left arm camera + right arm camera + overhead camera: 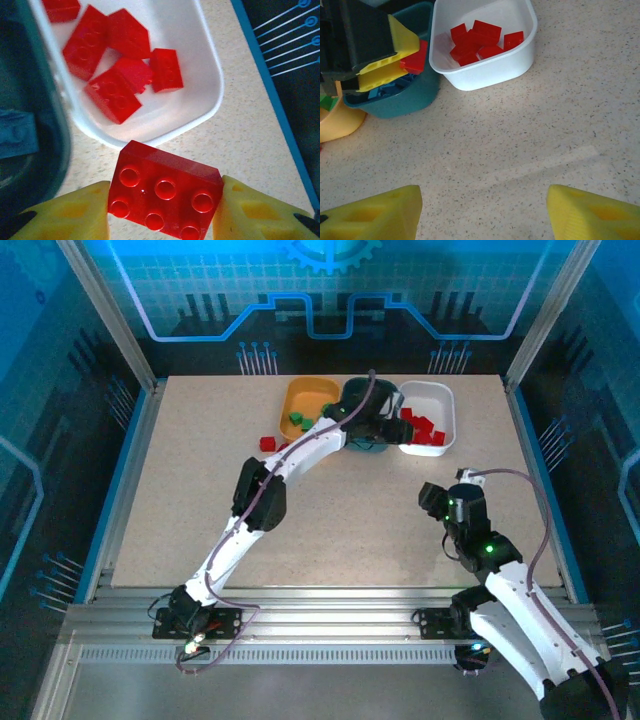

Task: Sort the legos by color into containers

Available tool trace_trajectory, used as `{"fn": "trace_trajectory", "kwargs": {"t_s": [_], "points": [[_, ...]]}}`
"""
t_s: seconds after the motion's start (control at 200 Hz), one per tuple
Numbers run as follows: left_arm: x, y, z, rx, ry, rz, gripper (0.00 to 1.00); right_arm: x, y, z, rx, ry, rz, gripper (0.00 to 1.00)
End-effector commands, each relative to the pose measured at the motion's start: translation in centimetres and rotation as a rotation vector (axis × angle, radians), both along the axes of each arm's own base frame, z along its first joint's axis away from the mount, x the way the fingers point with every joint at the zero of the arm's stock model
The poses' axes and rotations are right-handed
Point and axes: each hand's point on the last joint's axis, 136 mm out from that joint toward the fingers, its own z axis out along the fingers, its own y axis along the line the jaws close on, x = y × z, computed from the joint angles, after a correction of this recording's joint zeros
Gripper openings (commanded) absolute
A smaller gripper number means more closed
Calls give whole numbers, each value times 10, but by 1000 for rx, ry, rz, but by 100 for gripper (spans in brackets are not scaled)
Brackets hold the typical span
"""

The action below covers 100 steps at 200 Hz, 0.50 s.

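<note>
**Left gripper** (165,207): clenched on a red brick (164,192). The two yellow fingers (65,215) press against its short ends. The studded face is turned toward the wrist camera, and six studs can be counted. Bare table (250,130) shows behind the brick.

**White bin** (212,95): just ahead of the left fingertips, with its near rim close beyond the held brick. Several red bricks (112,95) lie loose on its floor.

**Teal bin** (47,125): just beside the white bin, off to one side of the left gripper. A blue brick (17,134) lies inside it. From the right wrist the held brick appears level with the teal rim, but whether it hangs over that rim or over the table cannot be told from there.

**Orange bin** (310,395): on the far side of the teal bin from the left gripper. It holds green bricks (297,421).

**Stray brick** (267,443): red, lying on the table near the orange bin and well apart from both grippers.

**Right gripper** (482,212): released. Its yellow fingers stand wide apart with nothing between them and bare table beneath. The three bins lie well ahead of it, the white bin nearest its line of view.
</note>
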Motion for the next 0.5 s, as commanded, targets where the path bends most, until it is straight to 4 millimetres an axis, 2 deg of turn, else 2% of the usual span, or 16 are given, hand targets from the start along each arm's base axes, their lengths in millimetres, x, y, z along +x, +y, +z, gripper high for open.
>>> {"fn": "trace_trajectory", "kwargs": {"t_s": [0.0,0.235,0.495], "points": [[13,-11,18,-100,-24,15,39,1,-4,4,20,-13,-25,68],[26,-24,15,-174,-36,39,40,0,-8,4,35,-10,-34,68],[40,-28,4,-197,-48,87,40,-1,-10,3,58,-8,-42,68]]}}
